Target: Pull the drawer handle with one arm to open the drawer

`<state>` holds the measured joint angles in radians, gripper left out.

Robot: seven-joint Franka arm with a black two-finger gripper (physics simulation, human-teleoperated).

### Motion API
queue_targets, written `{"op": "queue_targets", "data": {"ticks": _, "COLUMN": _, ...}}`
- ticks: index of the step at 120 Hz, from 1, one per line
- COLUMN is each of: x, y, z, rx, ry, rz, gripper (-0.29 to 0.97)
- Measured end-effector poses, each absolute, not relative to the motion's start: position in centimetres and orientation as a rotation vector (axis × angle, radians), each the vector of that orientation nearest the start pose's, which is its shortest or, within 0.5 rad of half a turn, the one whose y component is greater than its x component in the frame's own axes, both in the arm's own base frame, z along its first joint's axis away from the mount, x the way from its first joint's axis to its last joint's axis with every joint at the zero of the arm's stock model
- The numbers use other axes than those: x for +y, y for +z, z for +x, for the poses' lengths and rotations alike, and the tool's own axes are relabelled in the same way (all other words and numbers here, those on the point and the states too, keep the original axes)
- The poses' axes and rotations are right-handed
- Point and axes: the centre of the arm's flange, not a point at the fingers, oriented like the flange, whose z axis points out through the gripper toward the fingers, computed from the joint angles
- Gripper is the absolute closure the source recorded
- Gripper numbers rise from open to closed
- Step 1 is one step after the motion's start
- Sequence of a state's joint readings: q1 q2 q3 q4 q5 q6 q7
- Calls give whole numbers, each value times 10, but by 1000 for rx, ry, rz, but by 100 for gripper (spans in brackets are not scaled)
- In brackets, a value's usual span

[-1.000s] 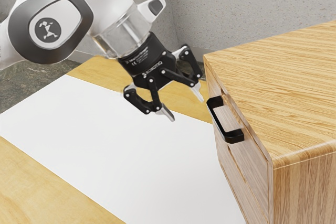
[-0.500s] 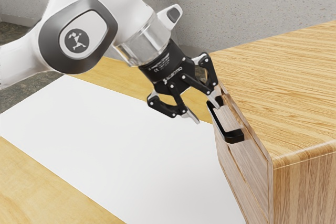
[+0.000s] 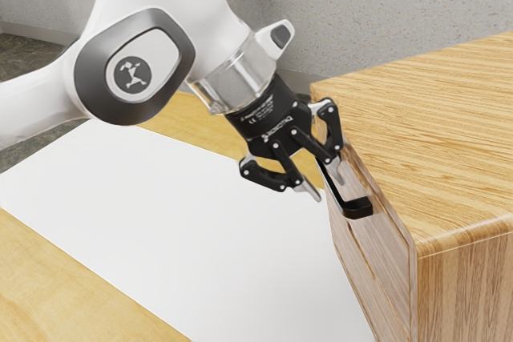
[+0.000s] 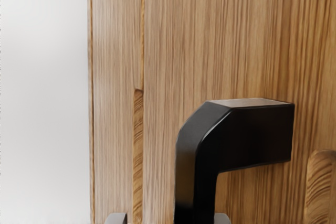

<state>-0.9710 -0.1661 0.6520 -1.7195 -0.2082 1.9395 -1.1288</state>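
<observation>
The claw (image 3: 326,180) is held with its fingers apart, one on each side of the black handle (image 3: 349,202), and the bar is not clamped. In the wrist view, the two fingertips (image 4: 116,217) are seen flanking the handle (image 4: 231,129); one is set just beside the bar and the other stands a little off it. The handle is mounted on the top drawer front (image 3: 377,226), which is seen lying flush with the face of the wooden cabinet (image 3: 425,134). The white arm (image 3: 136,70) is extended toward the handle from the exterior view's upper left. Below the handle and toward the exterior view's left, a white sheet (image 3: 160,214) is spread over the wooden worktop (image 3: 48,294). A grey wall (image 3: 385,6) is seen behind the cabinet.
</observation>
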Motion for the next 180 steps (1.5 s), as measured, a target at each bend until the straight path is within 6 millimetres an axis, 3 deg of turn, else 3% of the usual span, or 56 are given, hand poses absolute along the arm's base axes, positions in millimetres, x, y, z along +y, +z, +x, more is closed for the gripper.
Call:
{"op": "queue_targets", "data": {"ticks": 32, "x": -154, "y": 663, "z": 521, "rx": -1506, "ry": -99, "rz": -3271, "gripper": 66}}
{"op": "queue_targets", "data": {"ticks": 53, "x": -138, "y": 668, "z": 514, "rx": -1532, "ry": -78, "rz": -3286, "gripper": 70}}
{"op": "queue_targets", "data": {"ticks": 95, "x": -124, "y": 665, "z": 499, "rx": -1533, "ry": -22, "rz": -3310, "gripper": 71}}
{"op": "queue_targets", "data": {"ticks": 140, "x": -128, "y": 664, "z": 487, "rx": -1504, "ry": 12, "rz": -3335, "gripper": 71}}
{"op": "queue_targets", "data": {"ticks": 180, "x": -110, "y": 667, "z": 461, "rx": -1498, "ry": 31, "rz": -3367, "gripper": 72}}
